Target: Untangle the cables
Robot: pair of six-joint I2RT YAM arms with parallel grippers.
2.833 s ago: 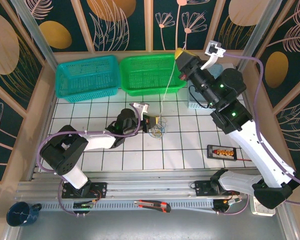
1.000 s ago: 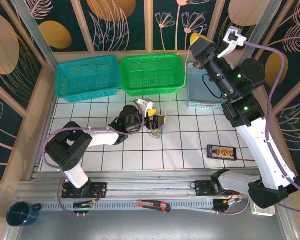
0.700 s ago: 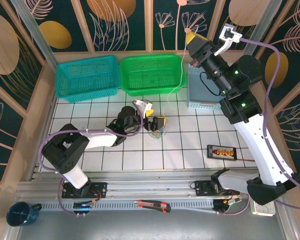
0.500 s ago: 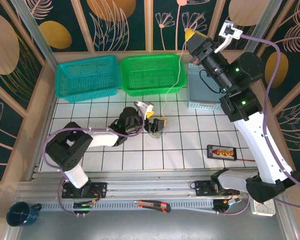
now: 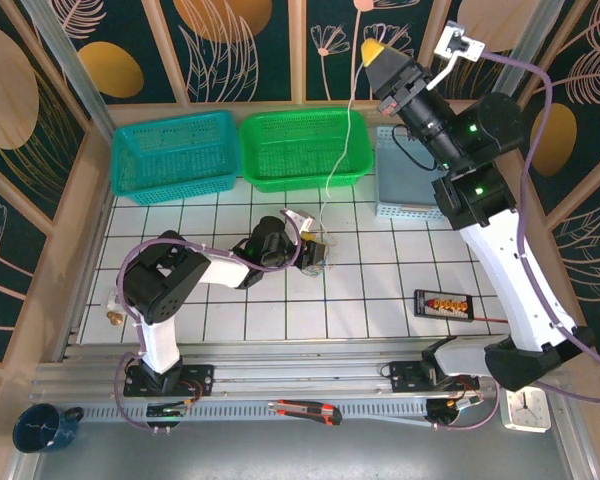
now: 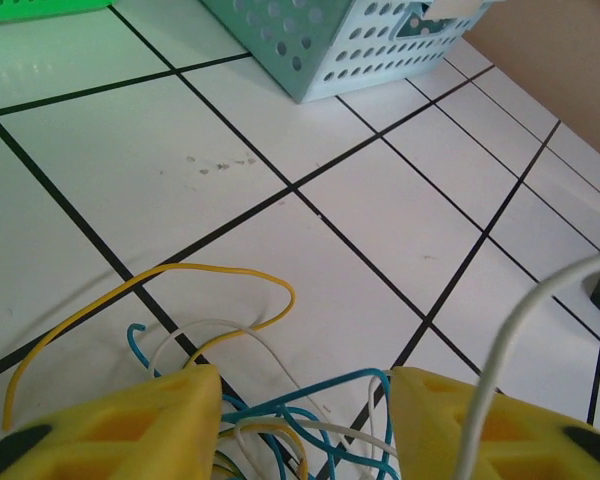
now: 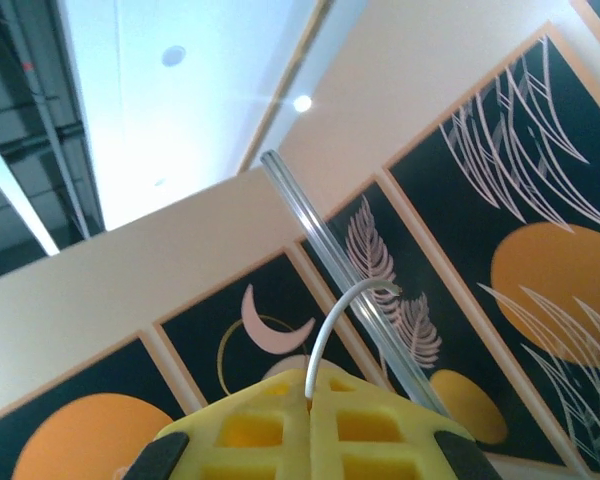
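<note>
The cables [image 5: 317, 258] are seen bunched on the tiled surface [image 5: 380, 290], a tangle of blue, yellow and white loops. The left gripper [image 6: 305, 410] is held low at the bunch, its yellow fingers [image 6: 130, 430] spread with the tangle lying between them, and nothing is clamped. The right gripper [image 5: 372, 48] is held high near the back wall. Its fingers [image 7: 380, 430] are pressed together on a white cable [image 5: 348, 130], which is strung down to the bunch.
</note>
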